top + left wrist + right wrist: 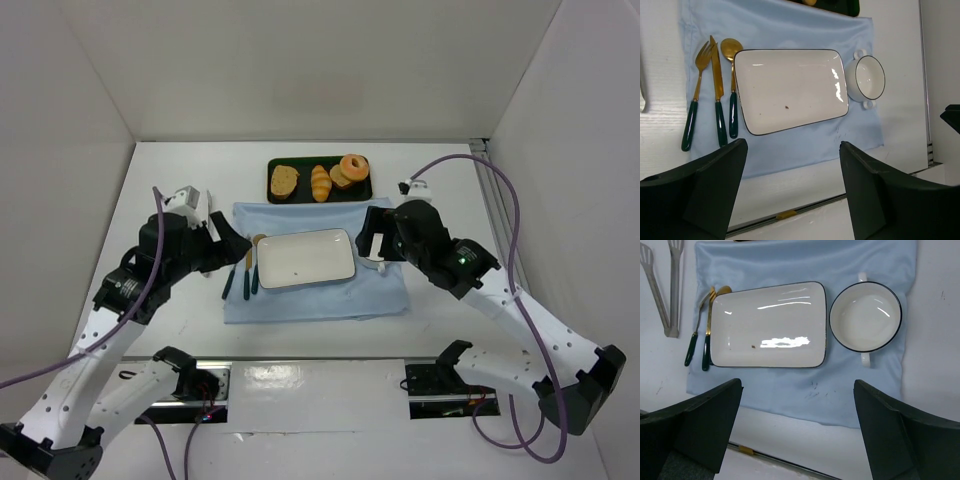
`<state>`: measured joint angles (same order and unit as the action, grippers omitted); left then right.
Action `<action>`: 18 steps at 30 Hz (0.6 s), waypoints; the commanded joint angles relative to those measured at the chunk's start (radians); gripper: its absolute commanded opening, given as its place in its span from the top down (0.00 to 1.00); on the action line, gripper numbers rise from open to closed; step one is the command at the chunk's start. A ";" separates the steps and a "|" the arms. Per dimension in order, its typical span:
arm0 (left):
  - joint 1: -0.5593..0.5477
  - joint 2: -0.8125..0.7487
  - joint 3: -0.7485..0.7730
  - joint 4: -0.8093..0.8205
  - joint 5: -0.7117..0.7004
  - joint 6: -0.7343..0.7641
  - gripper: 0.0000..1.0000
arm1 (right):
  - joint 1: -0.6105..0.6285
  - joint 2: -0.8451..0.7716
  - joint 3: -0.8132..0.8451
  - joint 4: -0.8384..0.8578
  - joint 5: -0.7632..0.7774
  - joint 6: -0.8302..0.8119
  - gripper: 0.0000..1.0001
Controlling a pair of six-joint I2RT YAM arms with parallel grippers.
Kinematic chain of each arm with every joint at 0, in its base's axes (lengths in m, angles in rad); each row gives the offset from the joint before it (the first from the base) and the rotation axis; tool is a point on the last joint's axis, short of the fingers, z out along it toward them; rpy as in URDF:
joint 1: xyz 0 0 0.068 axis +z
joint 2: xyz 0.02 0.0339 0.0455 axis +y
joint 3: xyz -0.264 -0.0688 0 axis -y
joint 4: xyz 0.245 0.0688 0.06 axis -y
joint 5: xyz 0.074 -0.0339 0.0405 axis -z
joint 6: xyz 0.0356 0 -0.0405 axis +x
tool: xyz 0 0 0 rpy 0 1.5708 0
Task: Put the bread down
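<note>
The bread (pixel 285 180), a flat golden-brown toast slice, lies at the left end of a dark green tray (pixel 275 163) at the back of the table. It is out of both wrist views. A white rectangular plate (pixel 305 258) sits on a light blue cloth (pixel 310 300), and shows bare in the left wrist view (pixel 790 82) and the right wrist view (pixel 770 325). My left gripper (pixel 235 245) (pixel 792 150) is open and empty at the plate's left. My right gripper (pixel 372 240) (pixel 797 390) is open and empty at the plate's right.
The tray also holds a croissant-like roll (pixel 320 183) and a donut (pixel 353 165). A fork (pixel 695 95), knife (pixel 717 95) and spoon (pixel 732 85) lie left of the plate. A white bowl (pixel 865 315) stands to its right. Metal tongs (pixel 660 285) lie off the cloth at the left.
</note>
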<state>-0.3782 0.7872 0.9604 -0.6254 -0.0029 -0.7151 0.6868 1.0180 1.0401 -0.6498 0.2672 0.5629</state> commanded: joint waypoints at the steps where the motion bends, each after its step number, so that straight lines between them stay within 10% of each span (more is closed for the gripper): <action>1: -0.004 -0.040 0.054 -0.019 -0.053 0.000 0.12 | 0.008 -0.068 0.028 0.004 0.024 -0.018 0.00; 18: -0.004 0.228 0.123 -0.040 -0.420 0.095 0.03 | 0.017 0.106 0.222 0.007 0.058 -0.131 0.00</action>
<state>-0.3786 1.0183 1.0866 -0.7128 -0.3546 -0.6540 0.6979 1.1290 1.1667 -0.6586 0.3084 0.4709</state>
